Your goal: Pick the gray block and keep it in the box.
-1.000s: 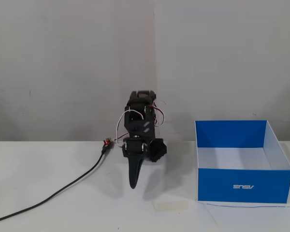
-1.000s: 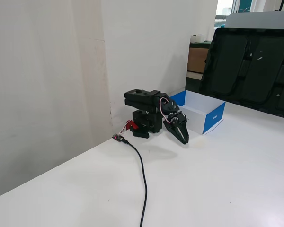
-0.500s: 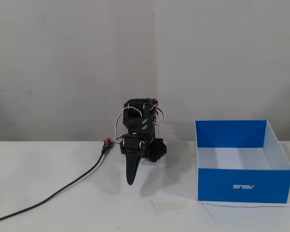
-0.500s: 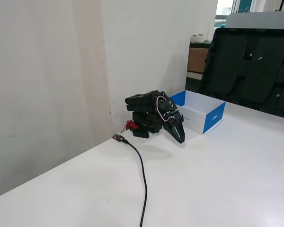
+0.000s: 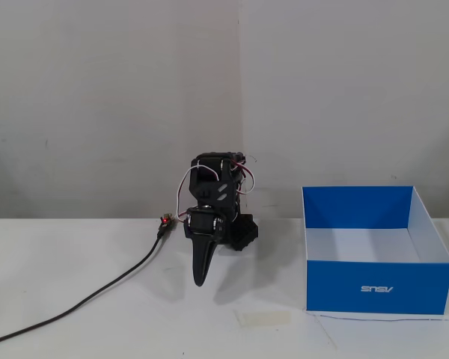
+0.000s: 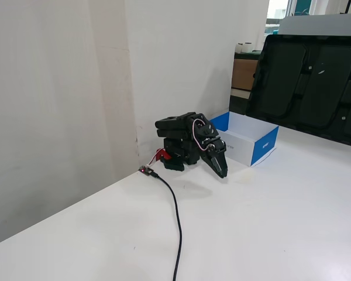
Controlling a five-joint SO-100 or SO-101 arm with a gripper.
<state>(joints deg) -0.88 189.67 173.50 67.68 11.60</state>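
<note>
The box (image 5: 376,289) stands on the white table at the right in a fixed view, blue outside with a white logo, white inside; it also shows behind the arm in the other fixed view (image 6: 263,146). No gray block shows in either view; the part of the box floor that shows is bare. My black arm is folded down at the wall. My gripper (image 5: 200,278) points down at the table, left of the box, its jaws together and nothing between them. It also shows in the other fixed view (image 6: 222,172).
A black cable (image 5: 97,295) runs from the arm's base over the table to the front left. A pale strip of tape (image 5: 262,318) lies on the table in front of the arm. Black panels (image 6: 316,82) stand behind the table's far side.
</note>
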